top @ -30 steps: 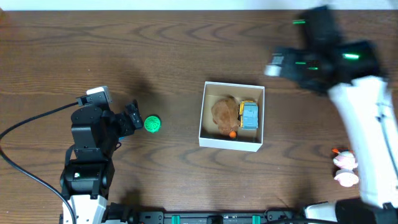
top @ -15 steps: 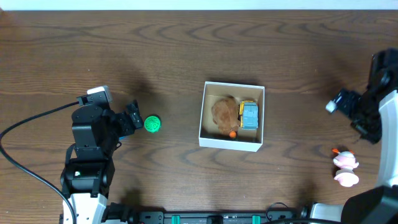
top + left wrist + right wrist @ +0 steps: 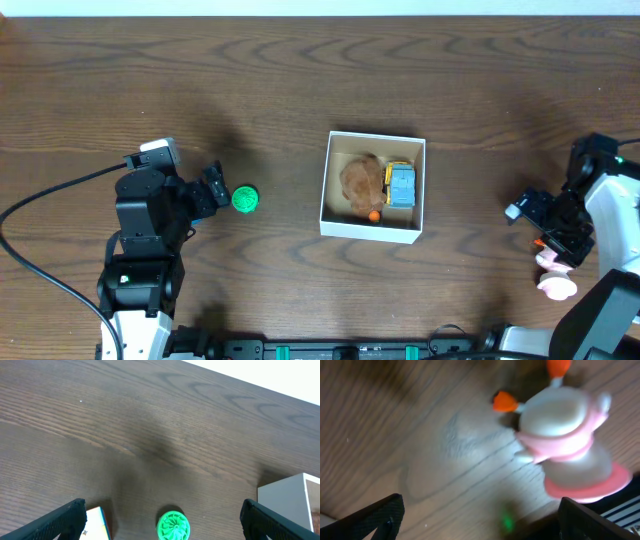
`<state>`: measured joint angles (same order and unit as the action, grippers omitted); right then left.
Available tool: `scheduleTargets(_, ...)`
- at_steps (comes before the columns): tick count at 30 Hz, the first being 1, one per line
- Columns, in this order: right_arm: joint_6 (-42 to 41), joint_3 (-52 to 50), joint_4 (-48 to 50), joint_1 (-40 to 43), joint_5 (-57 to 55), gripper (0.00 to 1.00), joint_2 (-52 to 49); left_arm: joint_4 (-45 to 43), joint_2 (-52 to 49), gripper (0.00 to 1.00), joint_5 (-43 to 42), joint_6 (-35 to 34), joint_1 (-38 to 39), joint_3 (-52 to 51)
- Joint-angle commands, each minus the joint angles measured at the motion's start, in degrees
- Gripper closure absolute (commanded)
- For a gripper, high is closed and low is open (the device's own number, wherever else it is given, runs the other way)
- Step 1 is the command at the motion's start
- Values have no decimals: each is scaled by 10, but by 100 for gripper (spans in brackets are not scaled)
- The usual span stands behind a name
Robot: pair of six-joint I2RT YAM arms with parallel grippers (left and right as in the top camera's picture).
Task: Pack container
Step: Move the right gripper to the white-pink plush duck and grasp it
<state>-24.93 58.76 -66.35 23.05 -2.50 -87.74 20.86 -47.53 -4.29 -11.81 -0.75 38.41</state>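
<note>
The right tool (image 3: 480,510) is held with its jaws spread wide and nothing between them. The pink toy (image 3: 560,425) lies just ahead of it on the counter (image 3: 300,80), offset toward one finger. If the jaws are shut from here, that finger is likely to touch first, so the rounded toy could be pushed aside or squeezed out. A hold on the thin orange parts alone would probably slip.

The left tool (image 3: 161,509) is also spread and empty, with the green ball (image 3: 173,526) on the counter beyond its fingertips. The ball could be sent rolling by an uneven touch.

The box (image 3: 368,230) stands well apart from both tools, between them. A plush (image 3: 360,180) and a truck (image 3: 400,186) already fill much of it, so a dropped toy might bounce out. The light cardboard could also be shoved by a low approach.
</note>
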Motion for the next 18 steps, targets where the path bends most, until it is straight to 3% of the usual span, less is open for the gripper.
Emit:
scheduleTargets(1,27,0,0,32,-21,1,1,1,-1,2,5,-1,-3,16)
scheduleTargets(10,71,-36,38,111,-20,1,1,1,-1,2,5,-1,-3,16)
scheduleTargets(18,65,-116,115,134,-17,1,1,1,-1,2,5,-1,-3,16)
